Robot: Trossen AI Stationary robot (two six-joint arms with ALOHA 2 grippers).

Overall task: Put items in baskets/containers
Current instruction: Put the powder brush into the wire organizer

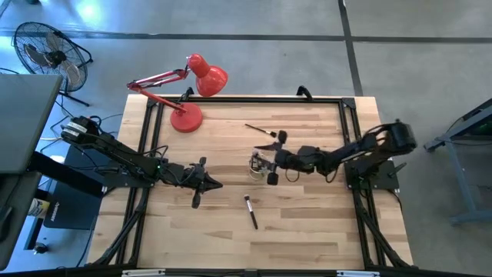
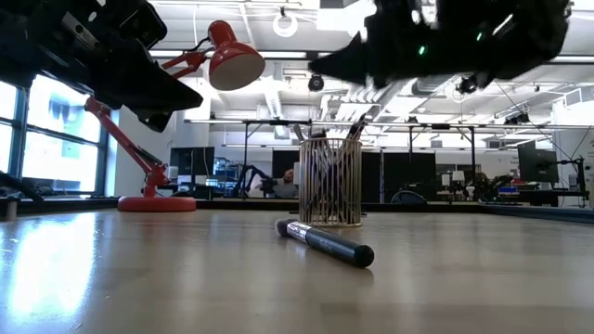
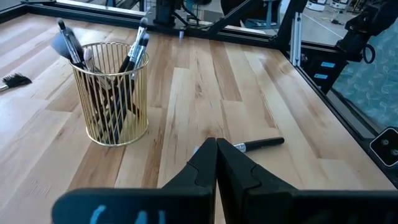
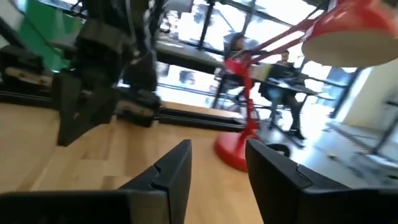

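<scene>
Most brushes stand in the gold wire cup (image 3: 112, 93). Two brushes (image 1: 250, 211) still lie on the bench (image 1: 307, 231). The right hand (image 4: 217, 168) is apart above the cup; the left hand (image 3: 216, 163) is together.

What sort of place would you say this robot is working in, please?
Probably an open-plan robotics lab or workshop: the low view shows exposed ceiling ducts and rows of monitors behind the wooden table, and a floor fan stands on bare concrete.

A round gold wire cup (image 1: 257, 165) is standing near the middle of the pale wooden table (image 1: 307, 231), with perhaps half a dozen dark-handled makeup brushes (image 3: 134, 53) standing in it. One loose dark brush (image 1: 250, 211) is lying before it. Another thin brush (image 1: 261, 129) is lying behind it. The red desk lamp (image 1: 187, 117) is sitting at the rear left.
</scene>
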